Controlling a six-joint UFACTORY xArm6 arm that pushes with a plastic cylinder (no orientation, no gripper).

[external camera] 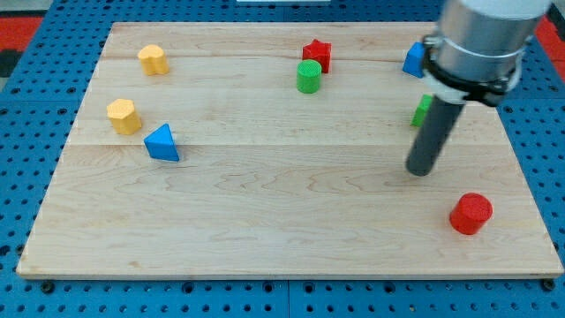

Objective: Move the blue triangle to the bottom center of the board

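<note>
My tip (421, 170), a bare rod with no jaws to open or close, stands right of centre, well apart from the blue triangle (162, 143) at the board's (265, 230) left, so no push is under way.

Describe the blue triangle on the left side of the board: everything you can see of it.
The blue triangle is a small solid block, matte blue all over, with a triangular top face and darker side faces. It sits flat on the wooden board in the view's left half, about mid-height. Nothing touches it: the nearest neighbour, a yellow block, stands just up and to its left with a gap between. My tip is far off toward the view's right, not in contact with it.
</note>
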